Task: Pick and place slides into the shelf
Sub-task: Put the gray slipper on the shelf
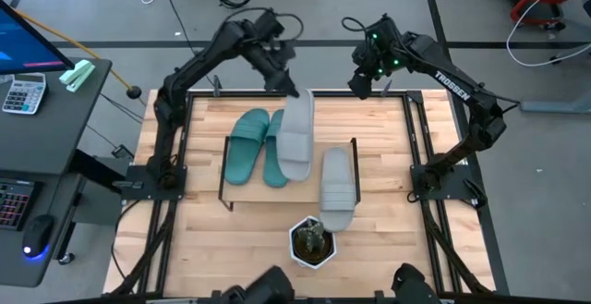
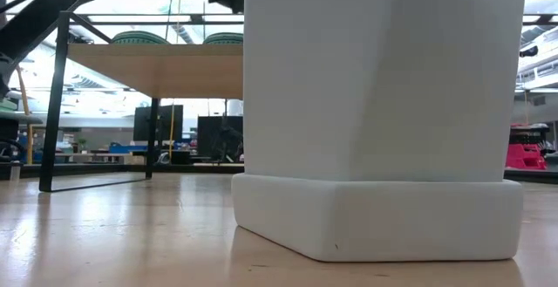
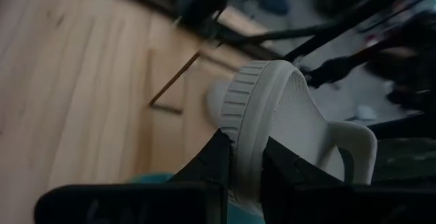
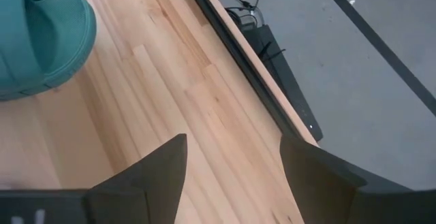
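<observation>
1. The left gripper (image 1: 288,90) is clamped on the heel rim of a grey slide (image 1: 297,136), near the far edge of the shelf (image 1: 242,190). In the left wrist view the fingers (image 3: 216,157) pinch only the thin ribbed edge of the sole. The foam is soft, so that narrow bite could slip, letting the slide twist or drop.

2. The held slide hangs over the shelf beside the teal pair (image 1: 257,145), and its toe end seems to overlap the nearer teal slide. If it is lowered where it is, it could land on that strap and sit crooked, or nudge the teal pair toward the left edge of the shelf.

3. The second grey slide (image 1: 338,188) lies at the right edge of the shelf, its toe reaching off the front edge toward the potted plant (image 1: 312,241) on the bench (image 1: 185,239). I cannot tell how much of it the board carries. A bump from the arm or the held slide could tip it off.

4. The right gripper (image 1: 367,80) hovers with its fingers apart and holding nothing, over the far edge of the bench, just right of its middle. It is clear of the left arm now, but a reach toward the shelf could cross the left arm's path.

5. The pot stands close to the front grey slide, so a low reach there could knock it.
</observation>
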Controlling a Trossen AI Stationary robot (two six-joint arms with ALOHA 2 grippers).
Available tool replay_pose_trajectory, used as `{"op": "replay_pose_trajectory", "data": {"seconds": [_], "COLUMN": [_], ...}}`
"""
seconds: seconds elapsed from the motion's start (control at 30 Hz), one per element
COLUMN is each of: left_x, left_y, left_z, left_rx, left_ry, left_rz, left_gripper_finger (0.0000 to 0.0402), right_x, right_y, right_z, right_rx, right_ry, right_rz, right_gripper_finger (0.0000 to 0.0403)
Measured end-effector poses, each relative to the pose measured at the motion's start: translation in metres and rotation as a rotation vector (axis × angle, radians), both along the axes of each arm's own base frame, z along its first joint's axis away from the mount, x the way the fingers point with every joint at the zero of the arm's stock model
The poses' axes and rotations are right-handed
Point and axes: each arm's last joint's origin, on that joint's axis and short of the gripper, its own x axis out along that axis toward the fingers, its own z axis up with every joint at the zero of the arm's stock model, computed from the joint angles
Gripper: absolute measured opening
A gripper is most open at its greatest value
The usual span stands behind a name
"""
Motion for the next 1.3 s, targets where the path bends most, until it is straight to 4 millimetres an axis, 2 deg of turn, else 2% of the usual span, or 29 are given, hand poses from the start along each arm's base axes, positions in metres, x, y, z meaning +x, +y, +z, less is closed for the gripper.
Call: {"op": "replay_pose_trajectory", "data": {"seconds": [0.13, 0.57, 0.97, 1.3], "left_x": [0.006, 0.022, 0.031, 0.037], "left_y": [-0.012, -0.044, -0.069, -0.081], "left_z": [-0.003, -0.005, -0.007, -0.008], "left_rx": [0.016, -0.043, -0.075, -0.077], "left_ry": [0.068, 0.140, 0.210, 0.257], "left_rz": [0.004, -0.033, -0.053, -0.028], "left_gripper_finger": [0.0051, 0.0051, 0.0050, 0.0050], "right_x": [-0.001, 0.000, 0.000, 0.000], "right_y": [-0.001, 0.000, 0.001, 0.001], "right_z": [0.000, 0.000, 0.000, 0.000], "right_rx": [0.003, 0.003, 0.011, 0.001], "right_ry": [-0.005, -0.008, -0.019, -0.015], "right_rz": [0.008, 0.024, 0.045, 0.060], "right_gripper_finger": [0.0242, 0.0242, 0.0242, 0.0242]}}
